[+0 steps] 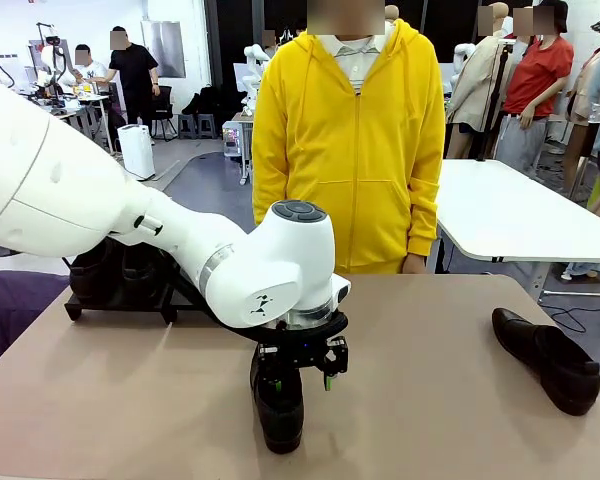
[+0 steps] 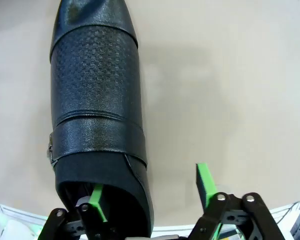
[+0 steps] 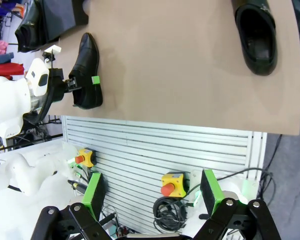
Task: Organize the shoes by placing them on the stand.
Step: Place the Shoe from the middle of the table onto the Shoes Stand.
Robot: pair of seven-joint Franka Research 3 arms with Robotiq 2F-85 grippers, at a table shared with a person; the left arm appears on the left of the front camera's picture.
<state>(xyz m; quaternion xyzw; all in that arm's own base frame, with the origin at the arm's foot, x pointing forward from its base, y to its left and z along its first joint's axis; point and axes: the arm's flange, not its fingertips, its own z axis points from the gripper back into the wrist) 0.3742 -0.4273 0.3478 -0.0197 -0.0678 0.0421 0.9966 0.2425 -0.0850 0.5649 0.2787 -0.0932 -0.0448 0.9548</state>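
One black shoe (image 1: 278, 408) lies mid-table near the front edge, toe away from me. My left gripper (image 1: 302, 378) hangs over its heel end, open. In the left wrist view the shoe (image 2: 95, 100) is large; one green pad sits inside the heel opening and the other pad (image 2: 205, 179) stands outside the shoe's side wall. A second shoe (image 1: 546, 358) lies at the table's right side, and in the right wrist view it (image 3: 257, 35) sits top right. The stand (image 1: 120, 300) is at the far left behind my arm, with dark shoes (image 1: 110, 268) on it. My right gripper (image 3: 152, 192) is open, high off the table's near edge.
A person in a yellow hoodie (image 1: 350, 150) stands at the far side, hands down. Below the table's near edge, a slatted panel (image 3: 155, 145) carries two yellow boxes with red buttons (image 3: 172, 182) and cables. Bare tabletop (image 1: 430, 400) lies between the two loose shoes.
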